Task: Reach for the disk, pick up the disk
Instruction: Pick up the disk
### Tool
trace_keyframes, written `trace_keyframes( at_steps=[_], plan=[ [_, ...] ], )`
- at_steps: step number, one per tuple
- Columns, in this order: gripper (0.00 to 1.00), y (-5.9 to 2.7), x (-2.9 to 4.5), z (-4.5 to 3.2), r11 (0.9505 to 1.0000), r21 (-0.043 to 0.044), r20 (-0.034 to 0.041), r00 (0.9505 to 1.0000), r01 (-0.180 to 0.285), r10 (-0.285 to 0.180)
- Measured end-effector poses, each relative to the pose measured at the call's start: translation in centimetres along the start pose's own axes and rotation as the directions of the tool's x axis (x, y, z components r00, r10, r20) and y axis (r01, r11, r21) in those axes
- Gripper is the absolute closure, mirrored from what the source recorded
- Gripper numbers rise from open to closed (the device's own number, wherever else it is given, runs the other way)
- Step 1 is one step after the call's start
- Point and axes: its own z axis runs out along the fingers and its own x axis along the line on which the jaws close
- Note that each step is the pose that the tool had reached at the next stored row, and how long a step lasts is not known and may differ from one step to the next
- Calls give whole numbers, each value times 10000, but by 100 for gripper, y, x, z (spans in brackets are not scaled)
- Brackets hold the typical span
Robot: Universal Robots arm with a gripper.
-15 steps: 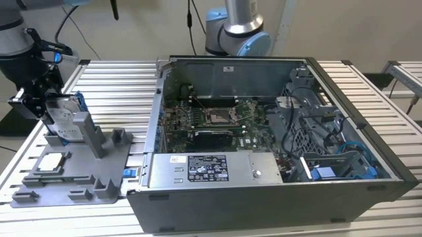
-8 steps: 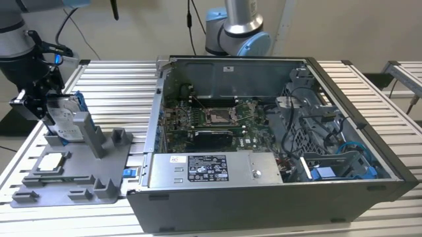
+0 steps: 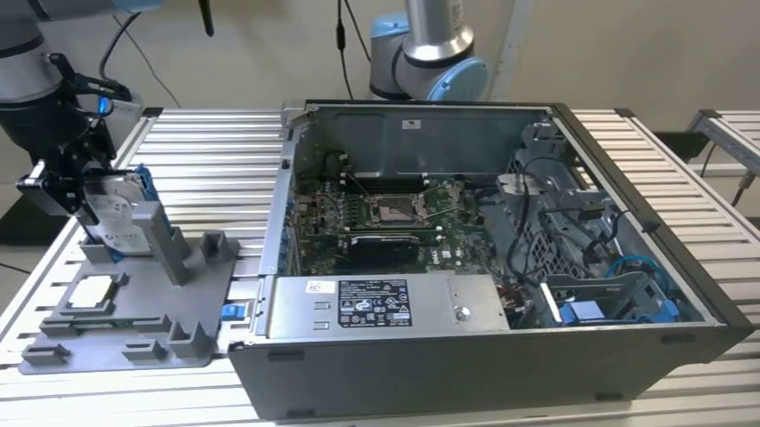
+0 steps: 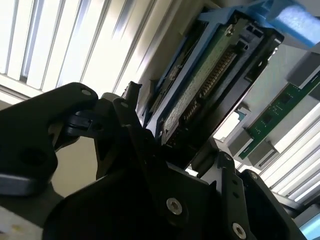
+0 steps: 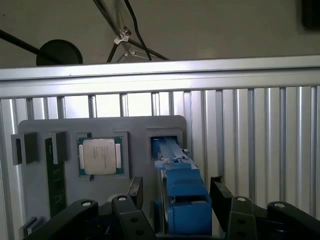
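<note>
My jaws straddle the disk (image 5: 182, 185), upright in its grey holder (image 5: 135, 129); they look open, seemingly clear of it. Reach done; grasp and lift not yet.

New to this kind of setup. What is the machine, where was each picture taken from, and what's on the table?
The machine is a robot arm ending in a gripper. The exterior view comes from a camera off the arm, overlooking a slatted metal table. Both wrist views come from cameras riding on the arm, looking past the gripper. On the table are an open computer case and a grey tray holding parts, among them a square chip. The disk, a hard drive in a blue bracket, stands on edge in the tray with the gripper around it. Whether it is gripped, I cannot tell.
</note>
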Motion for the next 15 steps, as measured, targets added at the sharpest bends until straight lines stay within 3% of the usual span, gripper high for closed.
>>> trace_keyframes(
  at_steps=[5, 6, 15],
  plan=[
    [0, 0, 0, 0, 10000, -1, 4, 10000, 8, -8],
    [100, 0, 0, 0, 10000, 0, 4, 10000, 8, -8],
    [100, 0, 0, 0, 10000, -1, 4, 10000, 12, -12]
  ],
)
